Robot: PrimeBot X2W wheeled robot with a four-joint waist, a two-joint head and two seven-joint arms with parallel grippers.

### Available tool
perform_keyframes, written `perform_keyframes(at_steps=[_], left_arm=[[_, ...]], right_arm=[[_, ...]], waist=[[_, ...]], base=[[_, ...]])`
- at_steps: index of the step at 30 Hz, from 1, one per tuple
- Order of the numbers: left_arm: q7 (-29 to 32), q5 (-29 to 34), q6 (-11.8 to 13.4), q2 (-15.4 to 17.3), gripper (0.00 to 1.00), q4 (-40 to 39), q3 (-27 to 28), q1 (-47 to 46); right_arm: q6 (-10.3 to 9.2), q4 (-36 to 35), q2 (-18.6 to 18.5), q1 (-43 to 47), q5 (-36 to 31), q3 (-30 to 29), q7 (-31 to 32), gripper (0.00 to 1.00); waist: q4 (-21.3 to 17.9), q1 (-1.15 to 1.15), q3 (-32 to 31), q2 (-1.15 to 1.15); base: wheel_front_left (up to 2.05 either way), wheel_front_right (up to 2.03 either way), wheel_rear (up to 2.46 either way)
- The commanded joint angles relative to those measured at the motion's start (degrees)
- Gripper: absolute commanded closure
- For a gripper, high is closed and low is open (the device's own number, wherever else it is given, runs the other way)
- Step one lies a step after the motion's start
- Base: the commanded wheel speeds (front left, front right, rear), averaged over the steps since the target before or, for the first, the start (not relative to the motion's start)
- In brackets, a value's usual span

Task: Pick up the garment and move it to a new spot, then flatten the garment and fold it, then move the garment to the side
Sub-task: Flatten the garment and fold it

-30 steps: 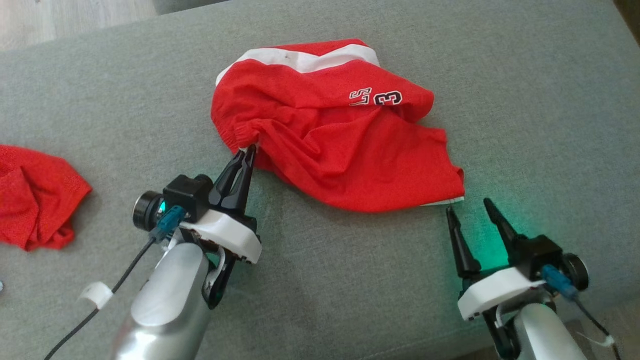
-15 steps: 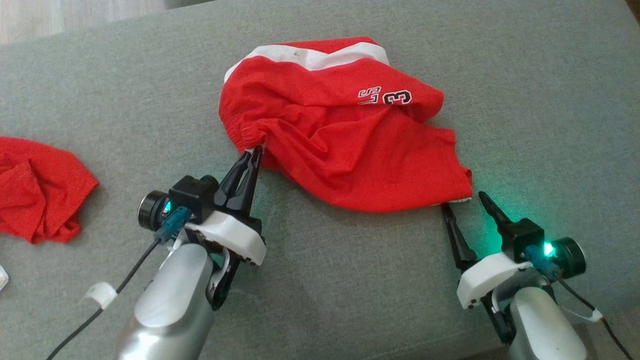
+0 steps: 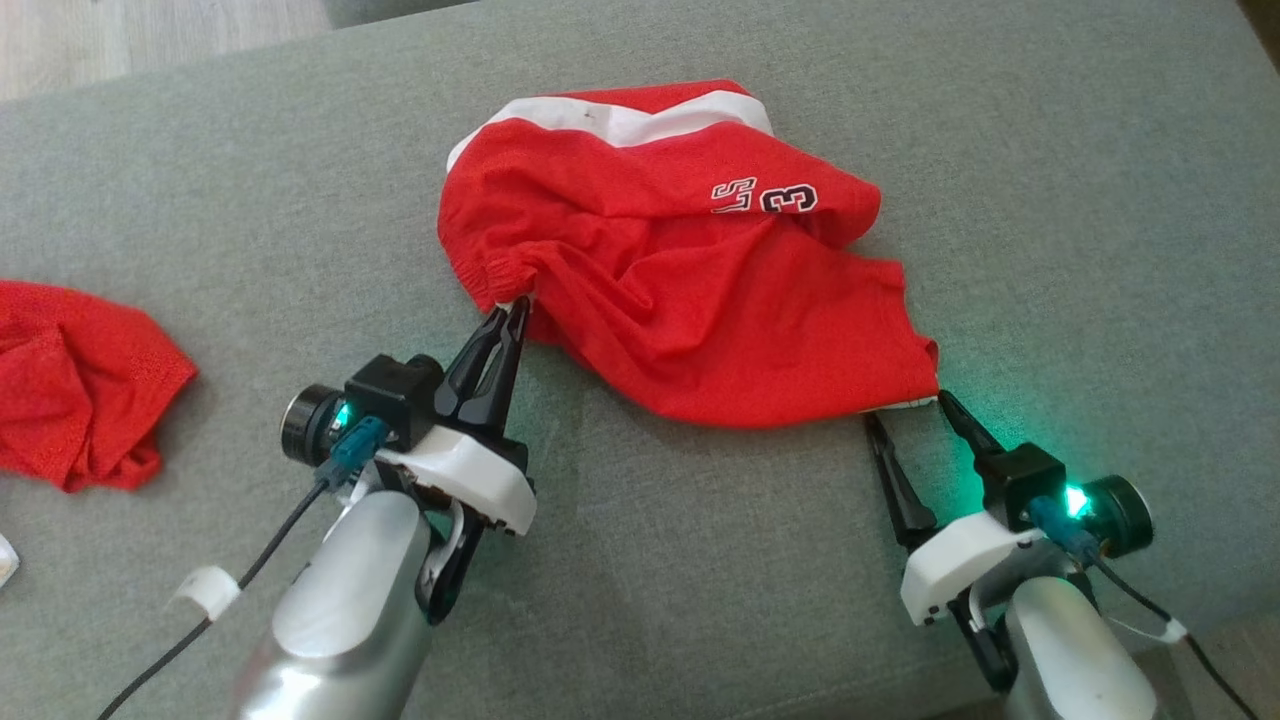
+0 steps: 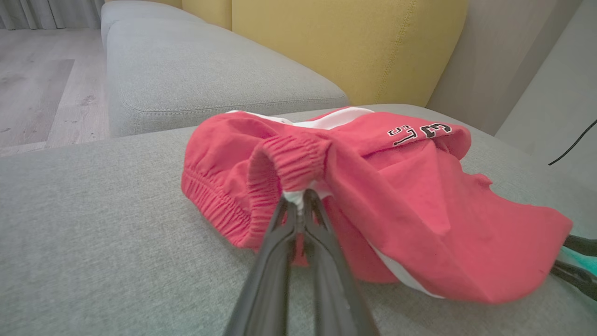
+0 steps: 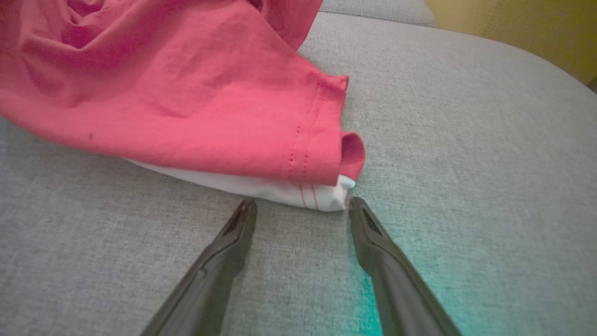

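The left claw (image 3: 512,312), its silver forearm (image 3: 340,620) slanting up from the near edge, is pinched tight on the elastic waistband (image 4: 289,163) of the red garment (image 3: 680,290). The right claw (image 3: 908,408) gapes wide and grips nothing, its tips flanking the white-lined hem corner (image 5: 326,198). The garment lies crumpled mid-way across the grey sofa cushion (image 3: 700,580) – another red cloth (image 3: 80,390) sits well to the left – with a yellow backrest (image 4: 350,46) beyond
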Motion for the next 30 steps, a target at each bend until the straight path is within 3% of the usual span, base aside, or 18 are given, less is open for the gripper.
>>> perform_keyframes(at_steps=[1, 13, 14, 15, 16, 30], left_arm=[[0.0, -0.3, 0.3, 1.2, 1.0, -1.9, 1.5, -0.6], [0.3, -0.9, 0.5, 1.4, 1.0, -2.0, 0.8, -1.1], [0.3, -1.0, 0.5, 1.4, 1.0, -2.0, 0.8, -1.1], [0.3, -1.1, 0.5, 1.5, 1.0, -2.0, 0.8, -1.1], [0.3, -1.1, 0.6, 1.5, 1.0, -2.0, 0.8, -1.1], [1.9, -1.4, 0.4, 4.9, 1.0, -2.7, 0.0, 0.1]], right_arm=[[-0.04, -0.7, -0.2, -1.5, -0.5, 1.7, -0.4, 0.0], [-0.04, 1.0, -0.2, -2.6, -0.3, 2.4, -0.6, 0.0], [-0.04, 1.2, -0.2, -2.7, -0.2, 2.6, -0.5, 0.17], [-0.04, 1.4, -0.2, -2.8, -0.2, 2.7, -0.5, 0.49], [-0.04, 1.5, -0.2, -3.0, -0.1, 2.7, -0.5, 1.0], [-0.04, -2.5, -0.5, -3.5, 0.9, 0.5, -1.3, 1.0]], waist=[[0.0, 0.0, 0.0, 0.0], [0.7, 0.0, 0.3, 0.0], [0.7, 0.0, 0.4, 0.0], [0.7, 0.0, 0.4, 0.0], [0.7, 0.0, 0.4, 0.0], [0.0, 0.0, -1.7, 0.0]], base=[[0.0, 0.0, 0.0], [0.0, 0.0, 0.0], [0.0, 0.0, 0.0], [0.0, 0.0, 0.0], [0.0, 0.0, 0.0], [0.0, 0.0, 0.0]])
